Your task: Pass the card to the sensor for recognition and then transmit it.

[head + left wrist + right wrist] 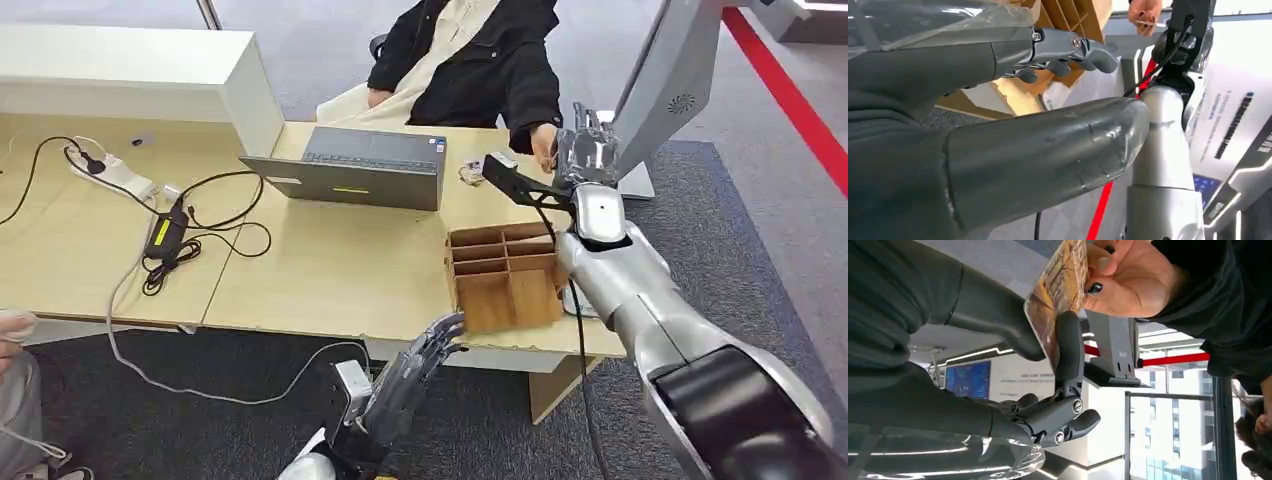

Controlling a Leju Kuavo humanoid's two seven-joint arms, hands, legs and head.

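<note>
In the right wrist view the right hand (1048, 347) pinches a yellow-brown printed card (1060, 287) between its thick thumb and one dark finger, the remaining fingers curled in below. A person's hand (1130, 280) with dark-painted nails grips the card's opposite edge, so both hold it at once. In the head view this meeting sits at upper right of the frame, beyond the wooden divided organiser box (505, 275) on the desk (330, 270) — the right hand (585, 150) raised toward the seated person in black (480, 60). The left hand (415, 370) hangs at lower centre, off the desk's front edge, fingers extended and a little apart, holding nothing. A grey laptop (360, 168) lies at upper centre, a power strip with cables (120, 180) at left.
</note>
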